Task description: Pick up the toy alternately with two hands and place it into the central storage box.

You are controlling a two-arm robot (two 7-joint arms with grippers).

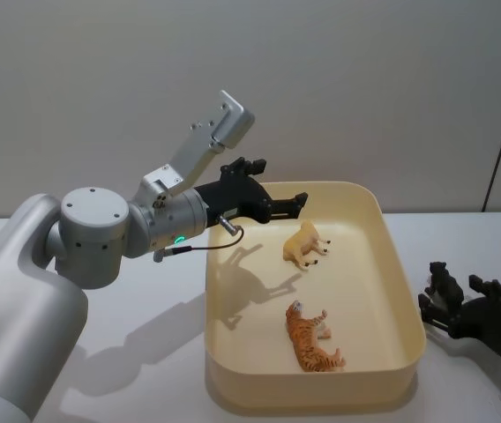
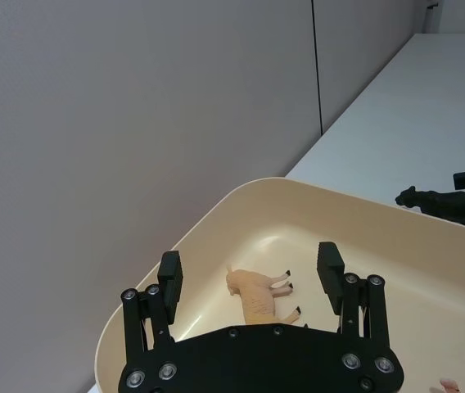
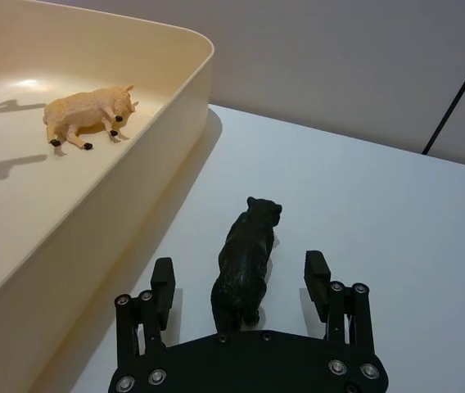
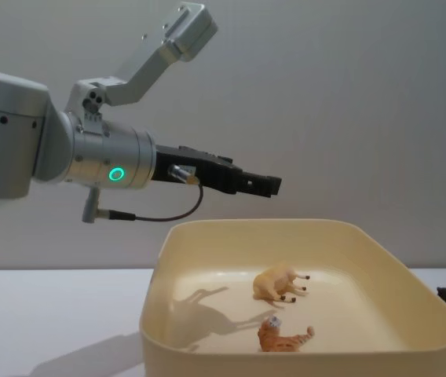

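Cream-yellow plastic walls of the central storage box (image 1: 402, 291) already enclose a tan animal figure (image 1: 304, 243) and an orange tiger (image 1: 312, 342), both lying on their sides, while the left claw (image 1: 279, 204) hangs released and empty above the box's far left corner. Judging by that, the left arm's drop is done and the right arm's pick is the step in hand. On the white counter (image 3: 380, 196) just right of the box, the right claw (image 3: 242, 280) sits released, its jaws either side of the standing black panther (image 3: 246, 258); it should clench on the body, then lift over the rim.

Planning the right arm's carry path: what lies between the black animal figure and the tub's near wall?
Bare white table; the right wrist view shows nothing between the black animal figure, between the open right gripper's fingers, and the tub.
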